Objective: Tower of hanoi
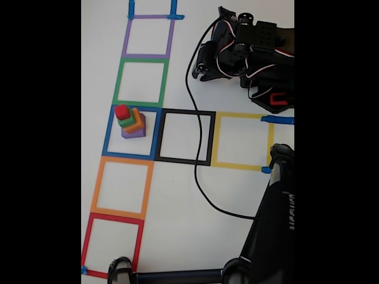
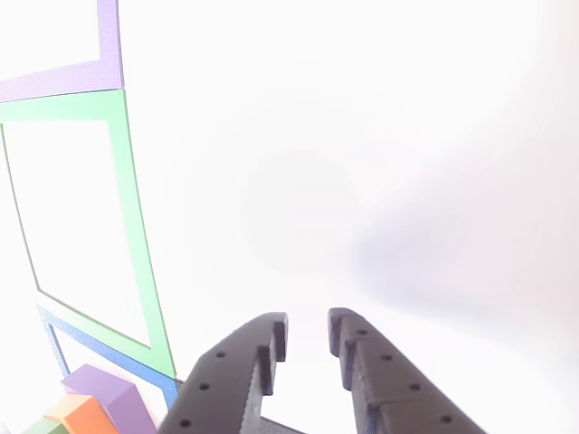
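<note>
The tower of hanoi stands as one stack inside the blue tape square [image 1: 131, 132] in the fixed view. The purple cube [image 1: 134, 132] is at the bottom, then the orange cube [image 1: 137, 122], the green cube [image 1: 126, 122] and the red cube [image 1: 121, 112] on top. In the other view the purple cube [image 2: 110, 389] and orange cube [image 2: 90, 419] show at the bottom left corner. The arm sits folded at the upper right, well apart from the stack. My gripper [image 1: 199, 69] [image 2: 308, 333] holds nothing, and a narrow gap separates its black fingers [image 2: 249, 362].
Tape squares form a column: purple [image 1: 148, 36], green [image 1: 141, 81], blue, orange [image 1: 121, 187], red [image 1: 112, 244]. A black square [image 1: 185, 136] and a yellow one [image 1: 243, 141] lie right of the blue. A black cable [image 1: 198, 171] loops to a black stand [image 1: 275, 225] at the lower right.
</note>
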`<move>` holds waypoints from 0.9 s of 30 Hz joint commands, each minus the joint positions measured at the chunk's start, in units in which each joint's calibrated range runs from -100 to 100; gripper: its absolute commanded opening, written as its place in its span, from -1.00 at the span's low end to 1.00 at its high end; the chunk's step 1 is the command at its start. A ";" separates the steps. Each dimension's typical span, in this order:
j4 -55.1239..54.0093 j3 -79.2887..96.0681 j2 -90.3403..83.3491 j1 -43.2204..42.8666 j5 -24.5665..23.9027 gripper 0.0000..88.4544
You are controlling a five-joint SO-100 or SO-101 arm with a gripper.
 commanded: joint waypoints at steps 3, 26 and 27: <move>-0.07 -0.71 -0.85 0.45 0.61 -0.95; -0.07 -0.71 -0.85 0.45 0.61 -0.95; -0.07 -0.71 -0.85 0.45 0.61 -0.95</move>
